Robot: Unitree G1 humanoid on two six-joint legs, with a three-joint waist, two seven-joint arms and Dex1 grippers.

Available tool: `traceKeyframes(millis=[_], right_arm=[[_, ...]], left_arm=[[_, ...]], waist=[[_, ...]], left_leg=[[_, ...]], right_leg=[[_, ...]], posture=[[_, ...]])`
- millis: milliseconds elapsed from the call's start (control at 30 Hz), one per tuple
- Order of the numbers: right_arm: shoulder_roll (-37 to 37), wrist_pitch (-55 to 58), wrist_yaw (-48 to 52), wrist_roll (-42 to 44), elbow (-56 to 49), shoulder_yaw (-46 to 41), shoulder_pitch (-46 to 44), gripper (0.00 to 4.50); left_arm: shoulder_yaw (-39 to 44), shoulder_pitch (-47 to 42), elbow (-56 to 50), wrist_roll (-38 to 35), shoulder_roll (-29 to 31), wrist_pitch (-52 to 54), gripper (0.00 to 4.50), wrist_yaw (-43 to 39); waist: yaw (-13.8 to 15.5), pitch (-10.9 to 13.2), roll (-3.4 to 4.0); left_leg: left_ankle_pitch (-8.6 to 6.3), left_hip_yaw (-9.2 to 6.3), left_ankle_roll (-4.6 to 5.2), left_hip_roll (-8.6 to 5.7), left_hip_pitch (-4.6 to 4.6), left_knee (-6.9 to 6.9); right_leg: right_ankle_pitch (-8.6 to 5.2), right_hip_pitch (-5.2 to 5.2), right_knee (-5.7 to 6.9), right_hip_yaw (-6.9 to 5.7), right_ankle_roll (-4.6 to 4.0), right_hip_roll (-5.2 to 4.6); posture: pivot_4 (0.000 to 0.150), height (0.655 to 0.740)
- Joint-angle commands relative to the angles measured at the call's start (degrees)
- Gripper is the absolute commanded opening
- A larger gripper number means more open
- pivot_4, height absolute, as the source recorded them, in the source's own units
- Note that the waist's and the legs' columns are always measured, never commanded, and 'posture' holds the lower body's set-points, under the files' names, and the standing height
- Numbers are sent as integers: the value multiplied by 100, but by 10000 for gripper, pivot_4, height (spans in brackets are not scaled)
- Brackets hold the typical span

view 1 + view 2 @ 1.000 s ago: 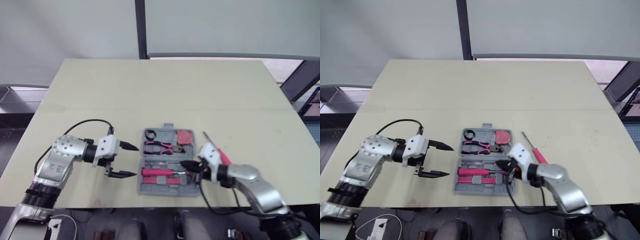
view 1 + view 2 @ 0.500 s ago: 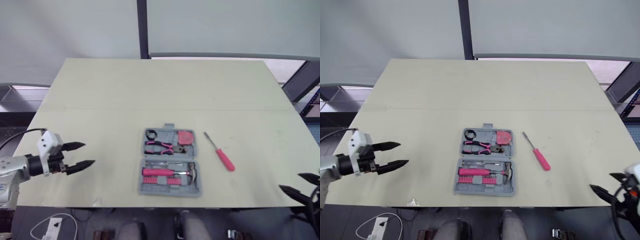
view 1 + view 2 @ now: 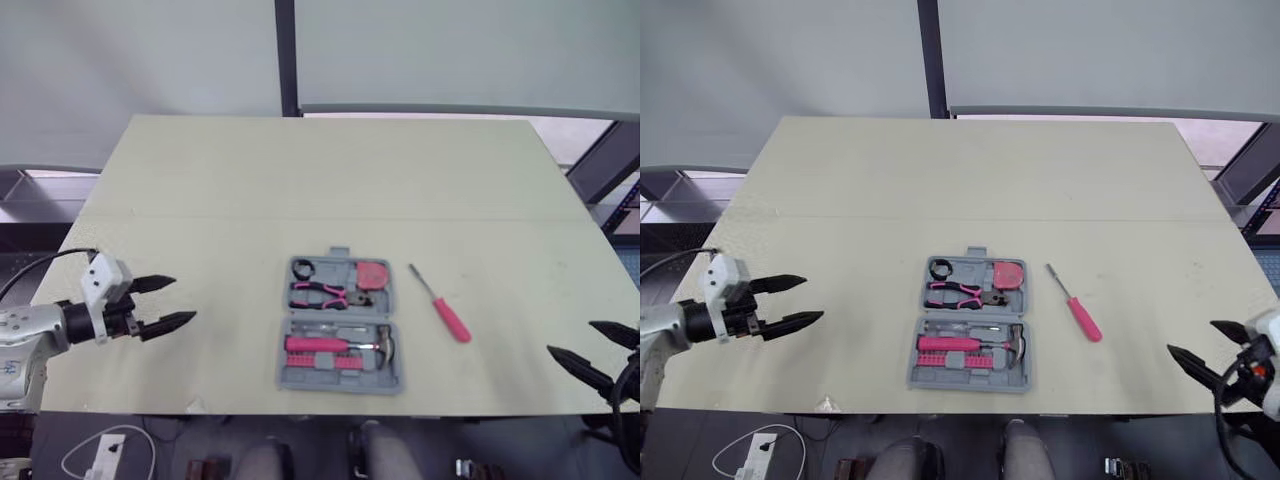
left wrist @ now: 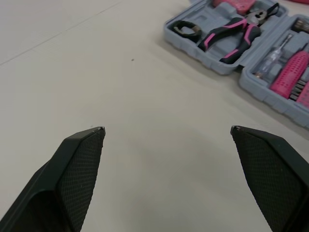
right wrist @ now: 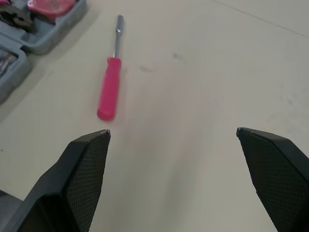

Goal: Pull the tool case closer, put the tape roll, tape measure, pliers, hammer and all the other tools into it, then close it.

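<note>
Grey case [image 3: 340, 380] w/ pliers [image 3: 318, 294]; screwdriver [image 3: 440, 305] outside

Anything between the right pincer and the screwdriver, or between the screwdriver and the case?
Nothing visible. Bare table lies between the open right pincer and the screwdriver, and between the screwdriver and the open tool case.

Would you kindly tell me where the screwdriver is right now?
In the eye views, the screwdriver lies on the table just right of the open case, not touching it.
</note>
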Motion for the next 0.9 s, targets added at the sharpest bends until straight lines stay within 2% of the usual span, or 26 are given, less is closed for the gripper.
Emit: traceKeyframes(millis=[33,133,200,300,433,600,767,900], right_arm=[[183,749,-744,477,-992,404,-359,44390],[445,1506,-1637,701,-1526,1047,-1060,44390],[666,1879,-2164,690,-1555,1505,-1613,44390],[716,2091,-2655,204,-1048,2311,-2237,44390],[1017,2407,-3234,-37,-379,2744,-2941,44390],[1094,2260,-3303,-525,416,3523,-3392,44390],[1513,2598,-3500,-452,848,3452,-3811,44390],[1298,2278,-3436,-991,1107,4030,-3774,44390]], left_arm=[[-307,-294,-1342,-717,-186,663,45000,-56],[-709,-813,-2247,-1333,-461,1273,45000,-24],[-1008,-1129,-2547,-1462,-526,1412,45000,-214],[-1369,-1726,-2572,-1445,-694,1380,45000,-350],[-1499,-2175,-2505,-1678,-869,1579,45000,-474],[-1628,-2298,-2323,-1491,-893,1432,45000,-693],[-1661,-2408,-2111,-1189,-1015,1116,45000,-603],[-1675,-2415,-2049,-1132,-1034,1048,45000,-684]], waist=[[-3,0,0],[-2,3,-6],[-5,4,-7],[-9,6,-1],[-5,11,-9],[-8,12,-9],[-6,16,-13],[-7,16,-13]], left_leg=[[0,0,-1,1,-1,0],[8,-1,-1,-3,-4,5],[19,-2,-5,-9,-4,12],[37,3,-12,-14,1,9],[45,6,-4,-22,-4,9],[47,5,0,-23,-15,10],[52,4,8,-29,-17,11],[51,0,8,-27,-22,10]], right_leg=[[0,-1,1,0,0,0],[1,-1,11,1,1,-4],[1,-2,22,2,2,-5],[0,-4,29,5,0,4],[0,-9,30,5,1,7],[0,-15,25,3,1,7],[3,-16,28,4,6,2],[3,-17,25,-1,6,2]], posture=[[1500,7400],[1500,7400],[1500,7400],[1500,7400],[1500,7400],[1500,7400],[1500,7400],[1500,7400]])
